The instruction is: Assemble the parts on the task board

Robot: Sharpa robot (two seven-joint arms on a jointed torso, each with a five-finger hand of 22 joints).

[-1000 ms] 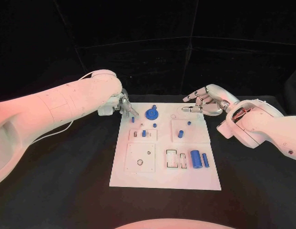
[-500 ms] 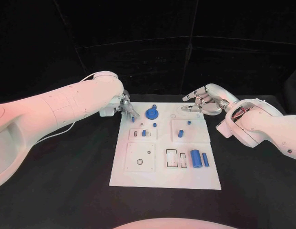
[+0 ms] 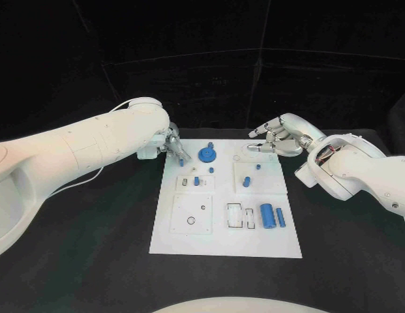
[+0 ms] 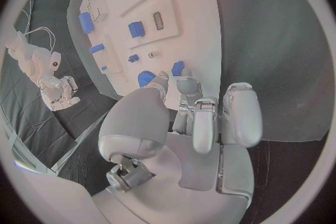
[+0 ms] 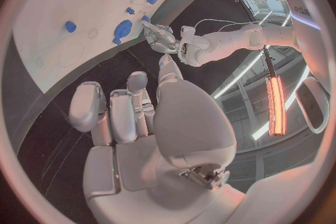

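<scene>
The white task board [image 3: 223,235] lies mid-table with several blue parts on it. My left hand [image 3: 171,146] hangs over its far left corner. Its thumb and a fingertip [image 4: 185,84] hover just above a small blue peg [image 3: 182,163] [image 4: 178,68] that stands at the board's edge. A blue round knob piece [image 3: 208,155] [image 4: 146,77] stands just beside it. My right hand [image 3: 276,139] hovers at the far right corner with its fingers apart and nothing in it. From the right wrist, the board [image 5: 56,28], the knob piece [image 5: 122,28] and the left hand [image 5: 162,37] show beyond my fingers.
Two blue cylinders [image 3: 268,214] lie side by side near the board's right edge, next to rectangular slots [image 3: 234,216]. Small blue pegs [image 3: 246,182] stand mid-board. Black table [image 3: 80,248] surrounds the board on all sides.
The left hand has eased very slightly down toward the peg. The peg, the other parts and the right hand stay where they were.
</scene>
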